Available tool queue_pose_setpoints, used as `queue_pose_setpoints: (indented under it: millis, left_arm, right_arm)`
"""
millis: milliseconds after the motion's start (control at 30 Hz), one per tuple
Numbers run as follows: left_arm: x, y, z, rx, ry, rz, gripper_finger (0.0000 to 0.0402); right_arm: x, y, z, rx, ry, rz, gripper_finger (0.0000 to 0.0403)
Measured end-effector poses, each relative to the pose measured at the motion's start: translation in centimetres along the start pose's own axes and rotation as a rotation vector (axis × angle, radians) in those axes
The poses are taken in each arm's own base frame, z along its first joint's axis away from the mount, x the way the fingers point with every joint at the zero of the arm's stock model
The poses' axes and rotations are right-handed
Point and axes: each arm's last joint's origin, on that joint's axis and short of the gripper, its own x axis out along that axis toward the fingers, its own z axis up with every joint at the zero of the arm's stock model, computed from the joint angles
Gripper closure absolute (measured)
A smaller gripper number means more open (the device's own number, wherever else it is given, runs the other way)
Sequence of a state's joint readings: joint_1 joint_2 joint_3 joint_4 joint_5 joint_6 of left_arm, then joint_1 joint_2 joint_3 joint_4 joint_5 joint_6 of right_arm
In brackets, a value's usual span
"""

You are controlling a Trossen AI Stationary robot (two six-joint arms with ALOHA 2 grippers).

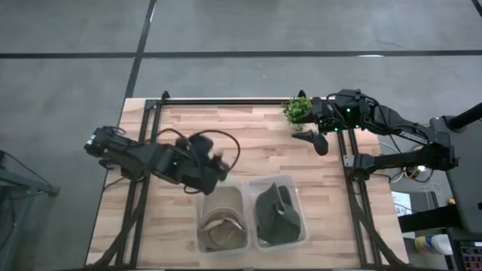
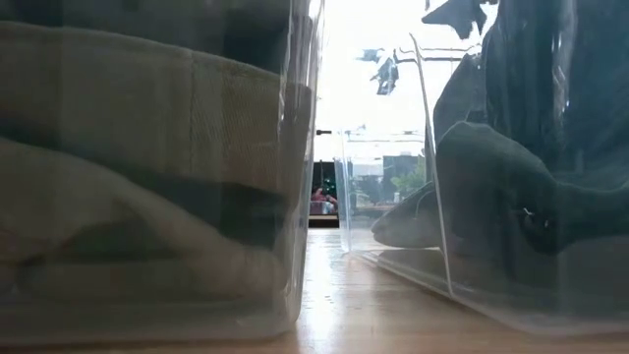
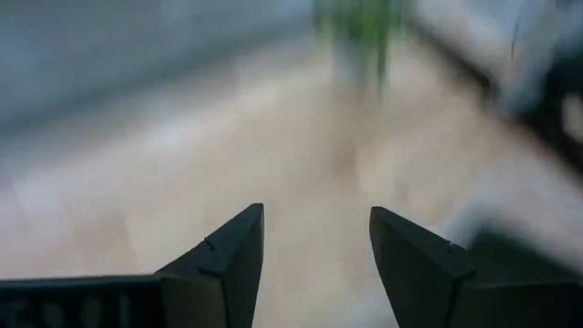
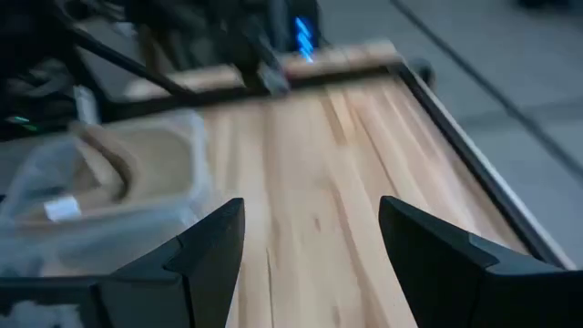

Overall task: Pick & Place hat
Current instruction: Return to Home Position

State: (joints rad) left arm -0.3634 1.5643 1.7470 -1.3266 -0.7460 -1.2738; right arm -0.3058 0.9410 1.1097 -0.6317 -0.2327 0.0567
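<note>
A tan hat (image 1: pixel 222 224) lies in the left clear bin (image 1: pixel 202 197), and a dark hat (image 1: pixel 277 214) lies in the right clear bin (image 1: pixel 300 197). The low view shows the tan hat (image 2: pixel 147 177) and the dark hat (image 2: pixel 521 187) through the bin walls. My left gripper (image 1: pixel 218 169) hovers by the far edge of the left bin; its wrist view shows it open (image 3: pixel 314 211) and empty over bare wood. My right gripper (image 1: pixel 318 141) is near the table's far right corner, open (image 4: pixel 311 202) and empty, and its wrist view looks across to the tan hat (image 4: pixel 109 169).
A small green plant (image 1: pixel 297 109) stands at the far edge, close to my right gripper. Both bins sit side by side at the near edge. Bare wooden tabletop (image 1: pixel 260 147) lies between the bins and the far edge. A black frame rail (image 1: pixel 350 150) runs along the table's right side.
</note>
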Motion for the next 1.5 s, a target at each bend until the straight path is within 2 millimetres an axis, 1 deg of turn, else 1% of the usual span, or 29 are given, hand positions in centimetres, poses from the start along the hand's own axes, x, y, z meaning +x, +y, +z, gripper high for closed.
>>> queue_pose_setpoints:
  millis: [67, 100, 133, 167, 233, 300, 367, 433, 500, 567, 633, 733, 800, 867, 1033, 1100, 1200, 1300, 1400, 1500]
  left_arm:
    - [-0.6, 0.1, 1.2, 0.096, -0.269, 0.052, 0.0209]
    - [-0.9, 0.3, 1.8, 0.135, -0.377, 0.093, 0.0209]
    - [-1.2, 0.6, 2.4, 0.164, -0.445, 0.13, 0.0209]
    - [-1.3, 1.0, 3.0, 0.183, -0.466, 0.152, 0.0209]
    - [-1.8, 2.2, 4.1, 0.178, -0.433, 0.14, 0.0209]
    - [-2.4, 3.1, 4.9, 0.192, -0.39, 0.104, 0.0209]
    - [-3.1, 3.5, 5.7, 0.248, -0.339, -0.004, 0.0209]
    - [-3.4, 3.0, 6.5, 0.323, -0.307, -0.207, 0.0209]
    - [-3.6, 2.3, 7.2, 0.409, -0.338, -0.447, 0.0209]
    - [-3.5, 2.1, 7.8, 0.471, -0.417, -0.639, 0.0209]
    - [-3.1, 2.7, 8.2, 0.513, -0.485, -0.764, 0.0209]
    - [-1.5, 5.0, 8.2, 0.487, -0.488, -0.848, 0.0209]
    - [0.1, 6.9, 7.6, 0.456, -0.463, -0.864, 0.0209]
    - [1.1, 8.8, 6.7, 0.434, -0.477, -0.85, 0.0209]
    - [1.7, 13.3, 4.3, 0.351, -0.613, -0.77, 0.0209]
    - [2.0, 14.5, 3.1, 0.313, -0.651, -0.744, 0.0209]
    - [2.3, 15.9, 1.4, 0.268, -0.635, -0.765, 0.0209]
    - [3.0, 16.9, -0.3, 0.238, -0.601, -0.768, 0.0209]
    - [4.0, 17.9, -2.0, 0.226, -0.571, -0.743, 0.0209]
    - [4.9, 18.9, -3.4, 0.165, -0.561, -0.695, 0.0209]
  right_arm:
    - [0.9, 0.0, 0.1, -0.055, -0.076, 0.063, 0.0158]
    - [1.2, 0.0, 0.1, -0.076, -0.119, 0.103, 0.0161]
    - [1.5, 0.0, 0.1, -0.1, -0.162, 0.138, 0.0164]
    - [1.9, 0.0, 0.0, -0.128, -0.198, 0.163, 0.0166]
    - [2.4, -0.1, -0.2, -0.186, -0.263, 0.174, 0.0172]
    - [2.5, -0.2, -0.4, -0.194, -0.326, 0.16, 0.0175]
    - [2.5, -0.2, -0.3, -0.175, -0.385, 0.151, 0.0177]
    - [2.6, -0.3, -0.6, -0.161, -0.403, 0.144, 0.0176]
    - [2.9, -0.4, -1.0, -0.163, -0.397, 0.137, 0.0174]
    - [3.3, -0.7, -1.5, -0.229, -0.379, 0.071, 0.0172]
    - [3.8, -1.0, -2.4, -0.238, -0.32, 0.031, 0.017]
    - [4.0, -1.1, -2.8, -0.176, -0.317, 0.032, 0.017]
    - [3.7, -0.9, -2.8, -0.194, -0.333, 0.033, 0.0171]
    - [3.0, -0.8, -2.6, -0.227, -0.36, 0.03, 0.0172]
    - [0.9, -0.4, -2.4, -0.257, -0.437, 0.011, 0.0169]
    - [0.3, -0.3, -2.7, -0.266, -0.452, 0.009, 0.0167]
    - [-0.4, -0.2, -3.2, -0.246, -0.442, 0.014, 0.0164]
    - [-0.5, -0.2, -4.4, -0.223, -0.394, 0.018, 0.0162]
    - [0.1, -0.4, -6.5, -0.192, -0.358, 0.022, 0.0164]
    - [0.5, -0.7, -8.7, -0.171, -0.376, 0.028, 0.0167]
